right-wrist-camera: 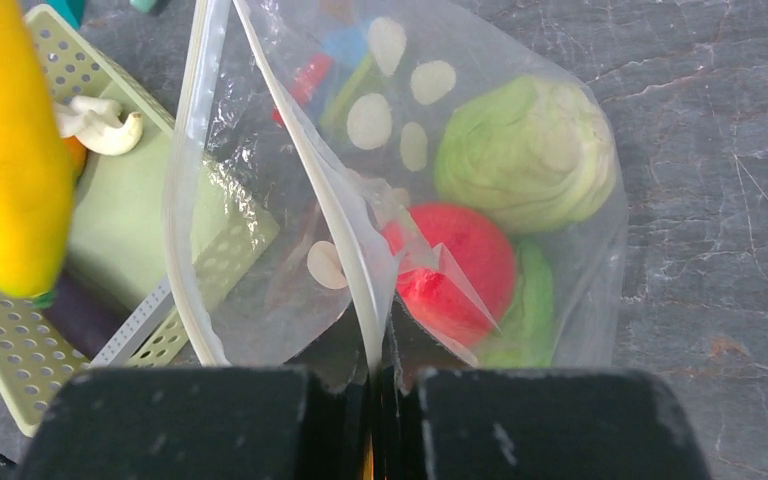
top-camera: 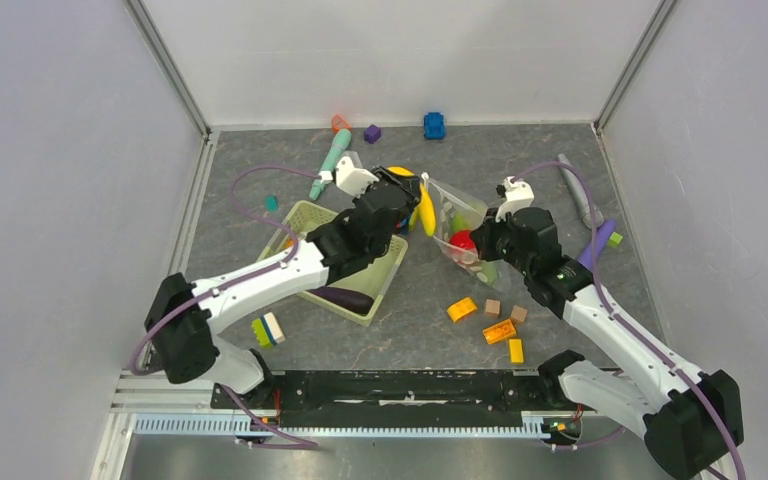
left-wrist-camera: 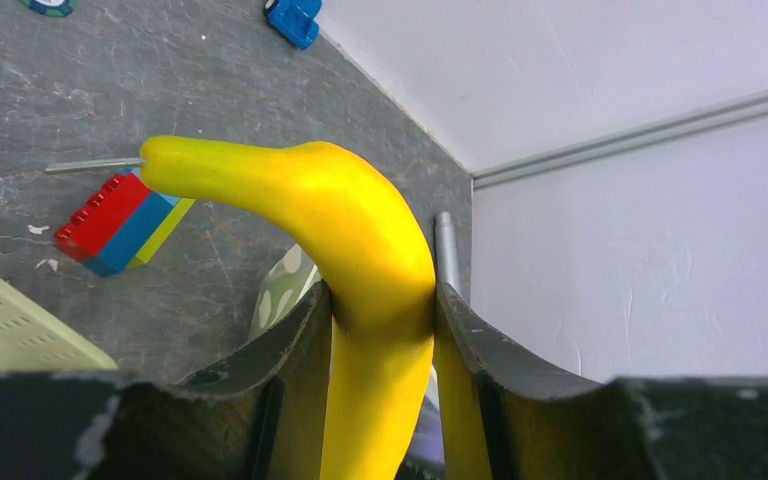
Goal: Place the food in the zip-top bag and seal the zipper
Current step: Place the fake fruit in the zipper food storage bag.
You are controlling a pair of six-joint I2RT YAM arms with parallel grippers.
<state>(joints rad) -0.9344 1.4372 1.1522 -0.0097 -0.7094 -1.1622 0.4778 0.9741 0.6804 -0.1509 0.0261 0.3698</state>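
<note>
my left tool (left-wrist-camera: 381, 310) clamps the yellow banana (left-wrist-camera: 350, 200), just beside the open zip-top bag (right-wrist-camera: 290, 290) | my right tool (right-wrist-camera: 375, 375) pinches its rim | cabbage (right-wrist-camera: 525, 150), tomato (right-wrist-camera: 460, 265) already inside | eggplant (top-camera: 345, 298) waits in basket (right-wrist-camera: 10, 350), zipper (right-wrist-camera: 192, 120) not sealed yet

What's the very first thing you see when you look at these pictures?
A big, bright yellow banana, squeezed in the left gripper near the middle of the table. Right beside it, the right gripper pinches the edge of the dotted zip-top bag, with a green cabbage and a red tomato inside.
</note>
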